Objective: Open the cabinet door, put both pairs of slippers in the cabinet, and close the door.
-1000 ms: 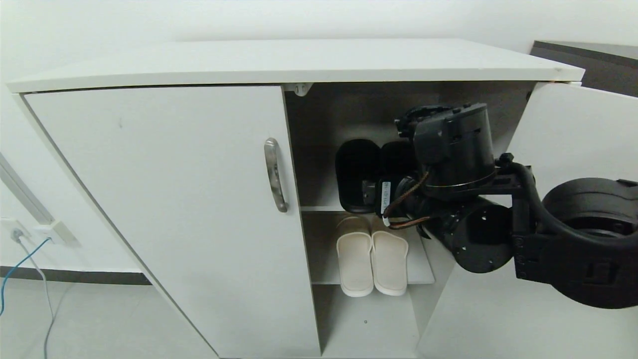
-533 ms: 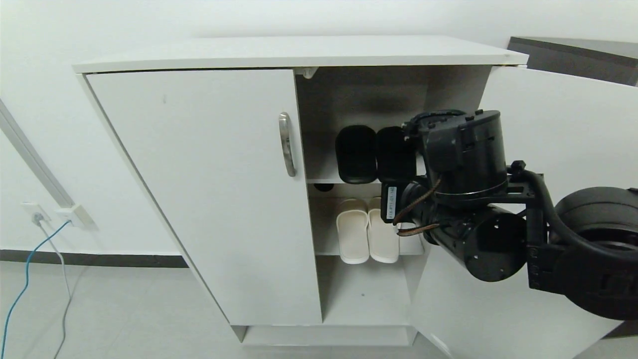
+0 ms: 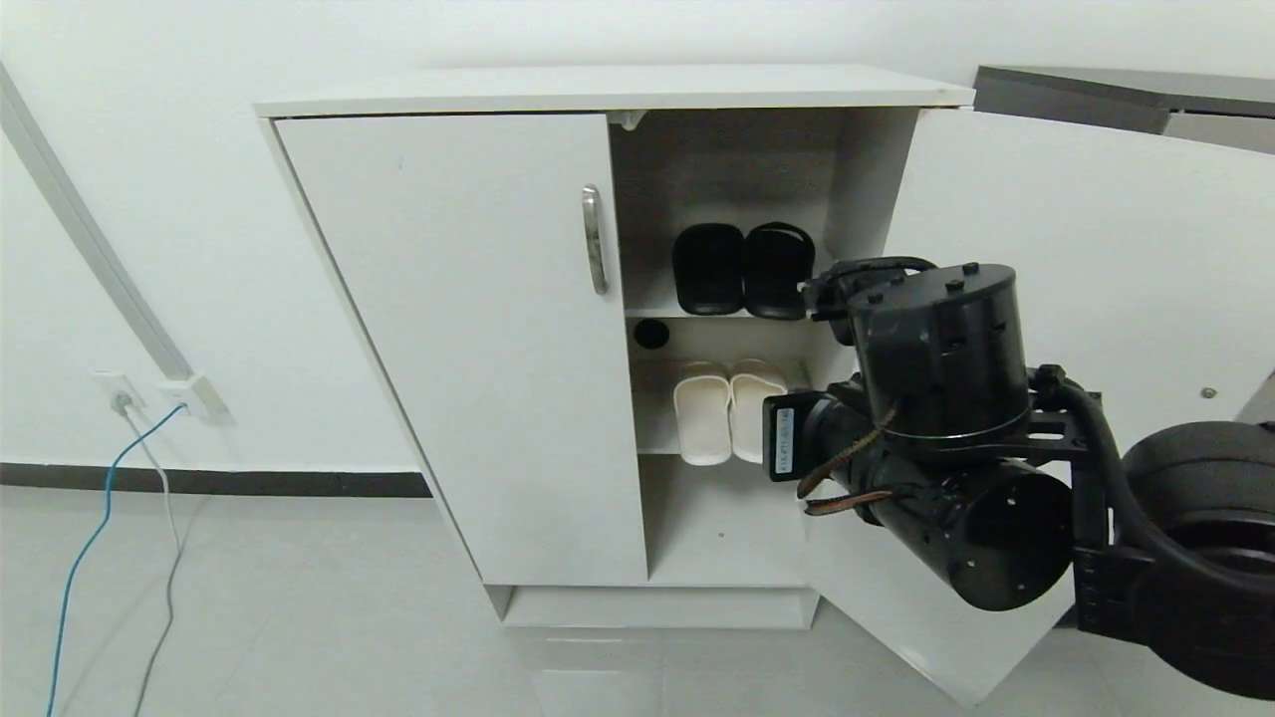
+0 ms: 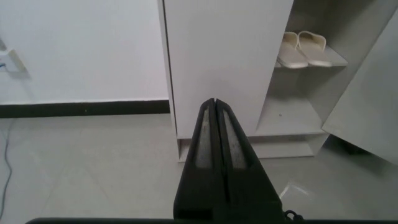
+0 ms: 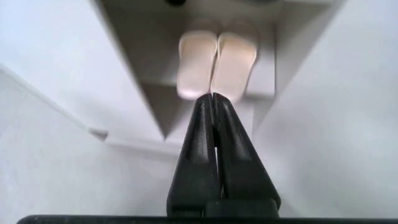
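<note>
In the head view the whole picture is seen to have shifted over the last second. The cabinet (image 3: 598,85) is now shown smaller and whole, down to the floor (image 3: 299,617), so the camera is judged to have been drawn back, not the cabinet moved. The right arm (image 3: 941,349), a second ago in front of the upper shelf, is now held before the right side of the opening. The black slippers (image 3: 742,269) are left uncovered on that shelf, with the white slippers (image 3: 727,410) on the shelf below. The door (image 3: 1076,259) is stood wide open; the left door (image 3: 468,319) is shut. In the left wrist view the left hand (image 4: 214,106) is seen closed and empty, held above the floor before the left door. In the right wrist view the right hand (image 5: 214,102) is likewise closed on nothing and pointed at the white slippers. Both pairs are thus judged stowed, and only the closing of the door is left to be done.
</note>
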Robot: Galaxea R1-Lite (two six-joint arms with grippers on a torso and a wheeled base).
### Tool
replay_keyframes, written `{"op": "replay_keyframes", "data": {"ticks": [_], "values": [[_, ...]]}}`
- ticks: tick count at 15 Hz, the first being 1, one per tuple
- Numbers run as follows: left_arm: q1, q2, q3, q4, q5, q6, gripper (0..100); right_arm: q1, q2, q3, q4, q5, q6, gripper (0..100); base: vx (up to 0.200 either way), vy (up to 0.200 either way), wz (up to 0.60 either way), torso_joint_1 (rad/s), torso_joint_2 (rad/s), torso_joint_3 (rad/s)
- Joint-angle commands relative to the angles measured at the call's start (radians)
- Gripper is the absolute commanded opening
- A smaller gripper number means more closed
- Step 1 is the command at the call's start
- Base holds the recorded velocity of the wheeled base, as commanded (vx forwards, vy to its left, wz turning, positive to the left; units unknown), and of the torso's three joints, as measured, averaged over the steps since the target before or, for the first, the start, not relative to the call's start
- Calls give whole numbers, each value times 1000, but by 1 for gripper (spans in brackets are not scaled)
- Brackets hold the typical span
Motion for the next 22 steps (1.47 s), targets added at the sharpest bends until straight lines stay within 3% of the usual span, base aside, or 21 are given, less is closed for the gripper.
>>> {"op": "replay_keyframes", "data": {"ticks": [1,6,22], "values": [[2,0,0,1,0,0,0,1,-50,77,-37,70,-1,0,0,0,0,0,0,0],[1,2,0,2,0,1,0,-5,-53,290,-247,184,-31,0,0,0,0,0,0,0],[1,0,0,1,0,0,0,-5,-44,333,-267,184,-50,0,0,0,0,0,0,0]]}}
